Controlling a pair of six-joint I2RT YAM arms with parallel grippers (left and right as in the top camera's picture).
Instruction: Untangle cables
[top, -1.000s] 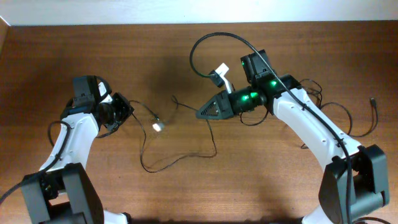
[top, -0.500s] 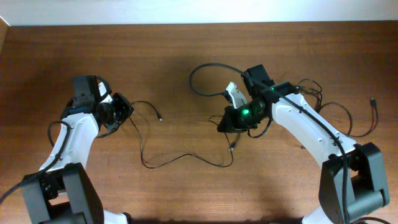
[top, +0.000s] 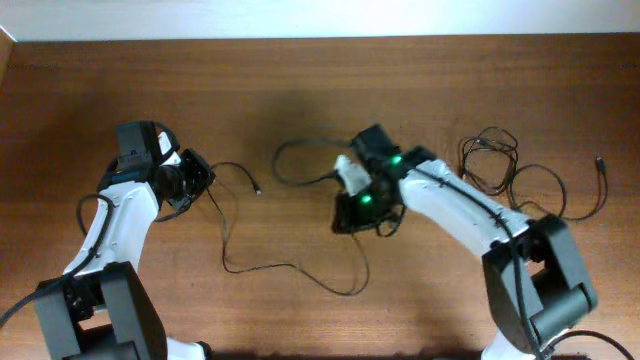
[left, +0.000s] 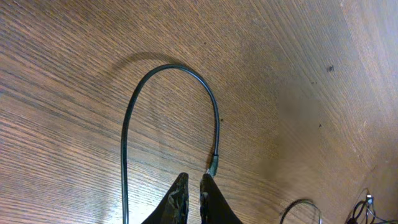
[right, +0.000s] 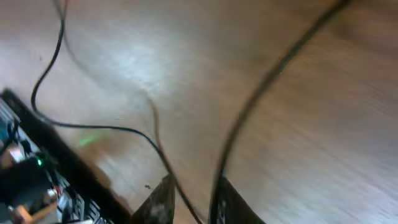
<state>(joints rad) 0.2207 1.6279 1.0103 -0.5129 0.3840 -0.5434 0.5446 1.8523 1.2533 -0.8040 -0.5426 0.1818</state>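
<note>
1. While the left arm sits where it was a second ago, the left gripper (left: 194, 182) stays nearly closed, with only a slit between its jaws. The dark end of one wire lies clear of its fingertips.
2. From that end, one of the cables (left: 171, 66) arcs out over the brown surface (top: 120, 90) and curves back past the gripper's side.
3. The right gripper (top: 345, 220) has swung down from its raised pose toward the middle of the surface. Its jaws now stand slightly apart, and in the blurred wrist view a thin wire runs loosely through the gap.
4. The long wire between the arms lies slacker than before, and its low loop sags nearer the front edge.
5. A loose tangle (top: 488, 160), earlier half hidden under the right arm, now lies uncovered on the right, well apart from both grippers.
</note>
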